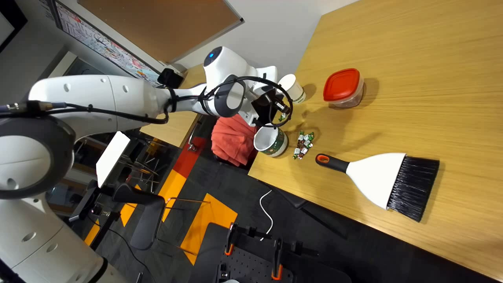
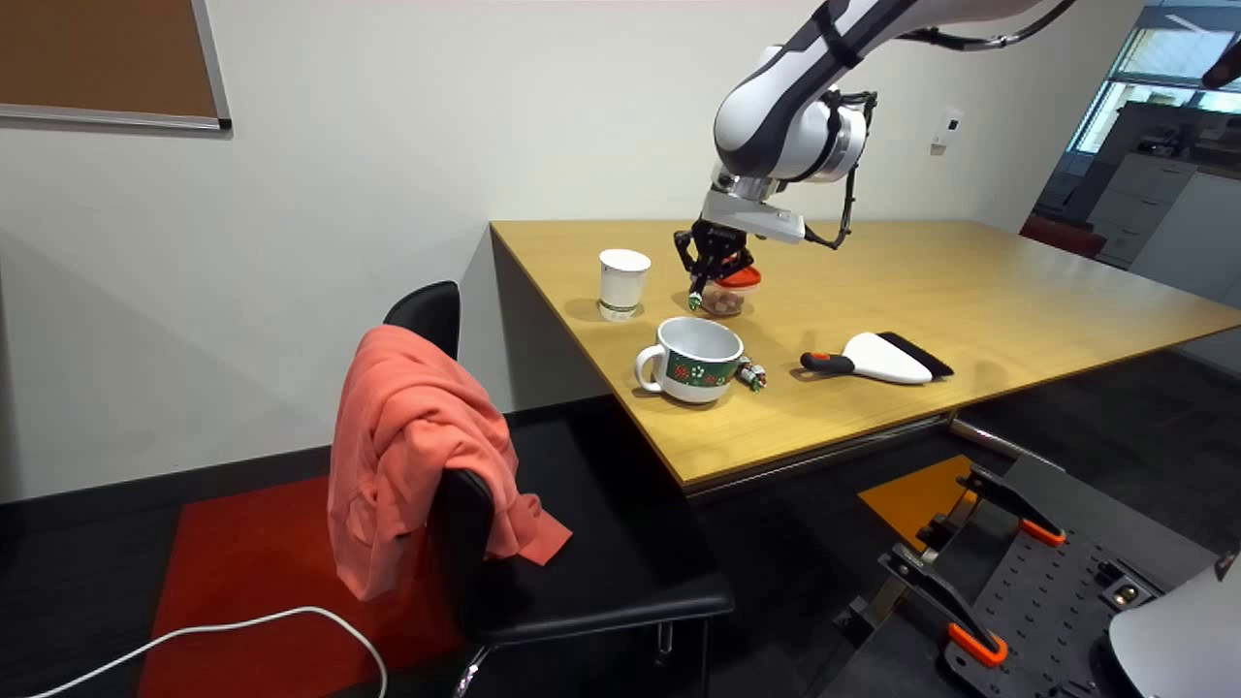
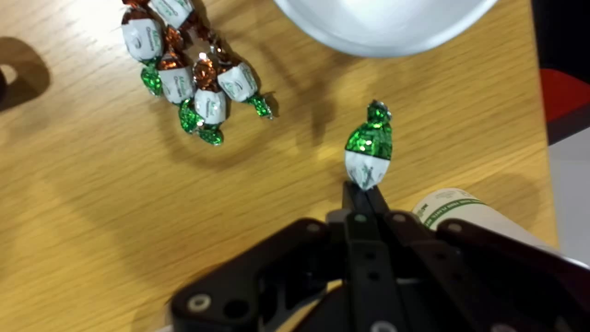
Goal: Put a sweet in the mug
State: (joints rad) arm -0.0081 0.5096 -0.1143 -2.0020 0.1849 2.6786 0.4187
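In the wrist view, the near end of the sweet [image 3: 368, 144] was hidden at the tips of the gripper [image 3: 363, 196], its lettering too blurred to read. Beyond the tips, the top edge cut off much of the mug [image 3: 386, 27]; to their left, it clipped the pile of sweets [image 3: 177, 85]. The paper cup [image 3: 465, 214], to the right, was partly covered by the gripper. In an exterior view, the gripper hid part of the tub [image 2: 725, 301] behind it.

The white mug [image 2: 696, 370] is banded in green, patterned with red and white flowers. One sweet [image 3: 369, 146] is seen in green and white, the other sweets [image 3: 176, 85] in brown, white and green. The white cup [image 2: 622, 284] is ringed green; the tub [image 1: 345, 87] is lidded red.
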